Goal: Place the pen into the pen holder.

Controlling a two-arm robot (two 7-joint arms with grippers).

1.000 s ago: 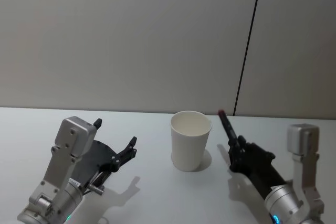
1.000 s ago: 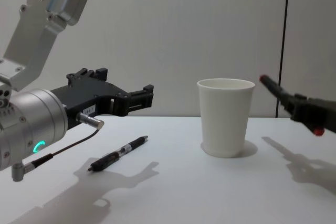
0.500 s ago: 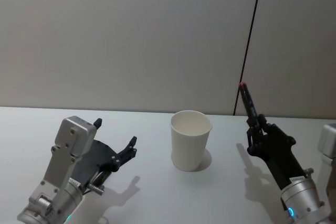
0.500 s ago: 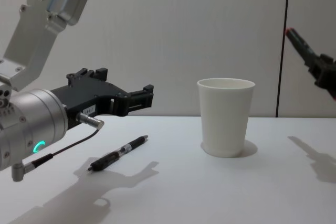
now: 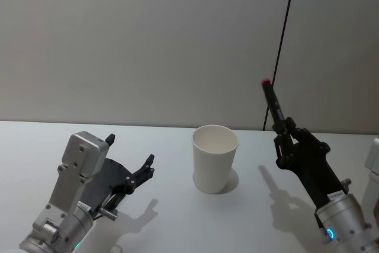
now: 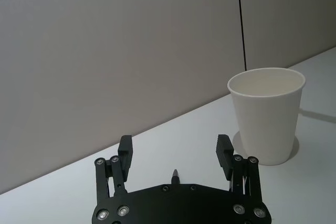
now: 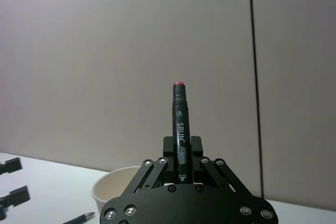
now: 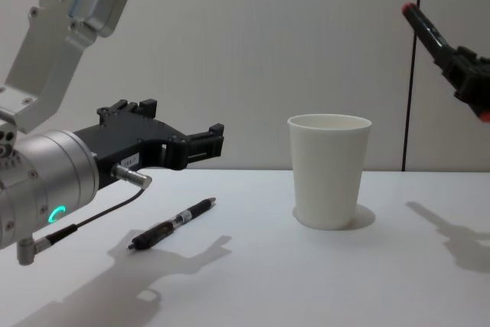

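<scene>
1. Since half a second ago my right gripper (image 5: 283,131) has climbed a little and edged toward the pen holder (image 5: 214,158), carrying the pen (image 5: 272,105) with it.
2. That pen is a straight black barrel with pale lettering and a red end. My right jaws are clenched on its lower part, and the red end tilts up and to my left.
3. The pen holder, a tapered white paper cup with a rolled rim, stands upright on the smooth white tabletop (image 5: 177,223), toward its far edge. The pen hangs to its right, above rim height and apart from it.
4. My left gripper (image 5: 130,149) hovers low toward the left edge, jaws spread and grasping nothing, over a slim black ballpoint (image 8: 172,223) lying flat.
</scene>
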